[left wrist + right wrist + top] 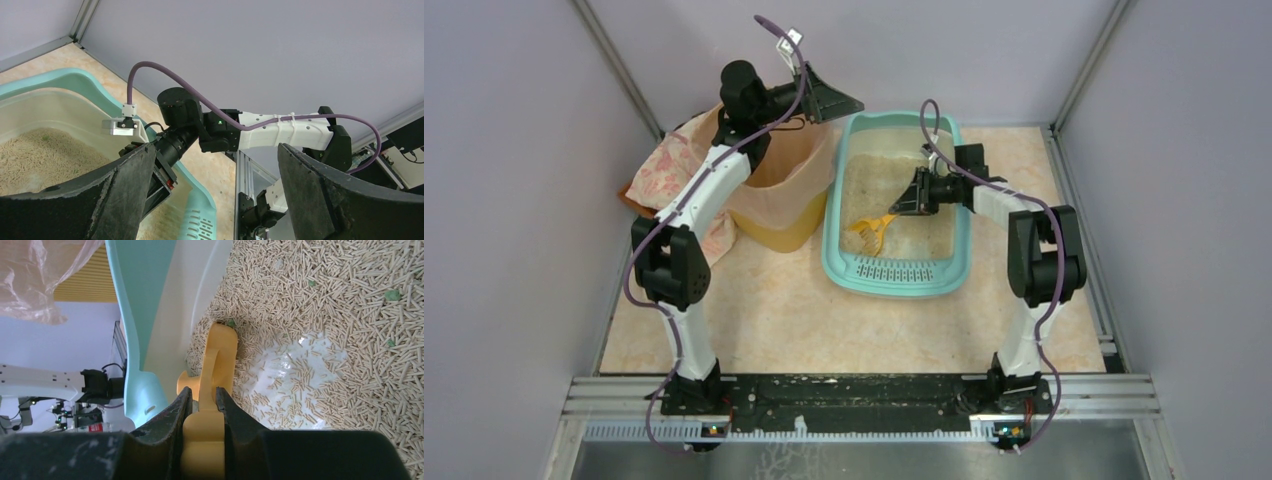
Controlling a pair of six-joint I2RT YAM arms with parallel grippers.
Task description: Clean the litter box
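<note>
Toward the far edge of the table, right of centre, sits the litter box [894,270]. Its grille end faces the near edge and beige litter [874,180] fills the rest. I see the right jaws clamped on the handle of a yellow scoop [871,230], reaching in over the box's right wall. The scoop's head lies on the litter close to the left wall.

From the right wrist camera, the scoop's tip rests on the pellets just beside the inner wall. A bare patch [295,365] of the box's floor shows next to it, and a few green bits [392,294] lie scattered in the litter.

My left jaws hang wide apart with nothing between them, raised above the far rim of the bin [784,190]. This yellow bin, with its peach liner, stands just beside the box's left wall. A patterned cloth [664,165] lies beyond the bin, near the table's left edge.
</note>
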